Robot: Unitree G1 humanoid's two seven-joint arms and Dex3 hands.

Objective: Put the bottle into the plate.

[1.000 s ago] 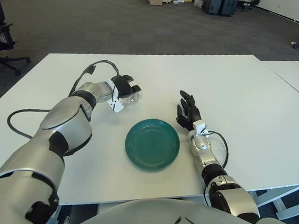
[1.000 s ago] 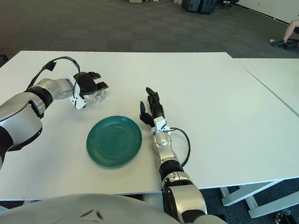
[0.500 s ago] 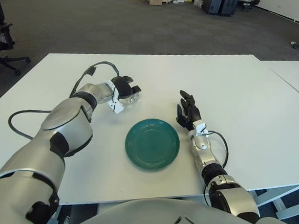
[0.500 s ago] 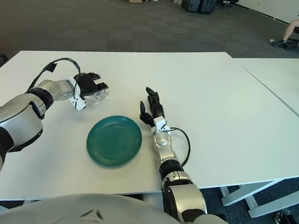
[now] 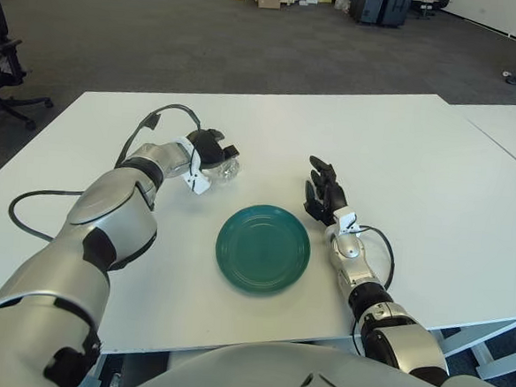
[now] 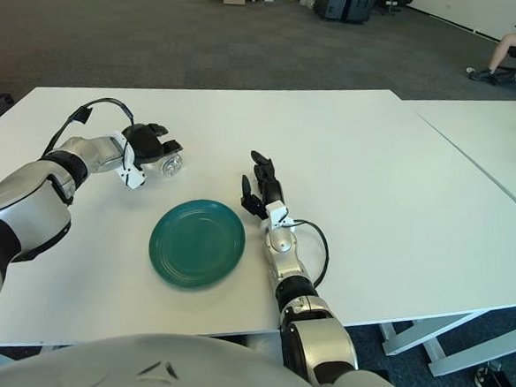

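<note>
A small clear bottle (image 5: 225,167) lies on its side on the white table (image 5: 402,159), up and left of the green plate (image 5: 263,247). My left hand (image 5: 210,149) is over the bottle, its dark fingers spread open, and part of the bottle is hidden by them. The plate has nothing in it. My right hand (image 5: 323,194) shows just right of the plate, fingers spread and pointing away from me, holding nothing.
A black cable (image 5: 161,118) loops over my left wrist and another trails across the table at the left (image 5: 31,213). A second white table (image 5: 510,131) adjoins on the right. Beyond is grey carpet, with an office chair (image 5: 0,60) far left.
My left hand has shifted slightly to the left, away from the plate. The right hand has not moved.
</note>
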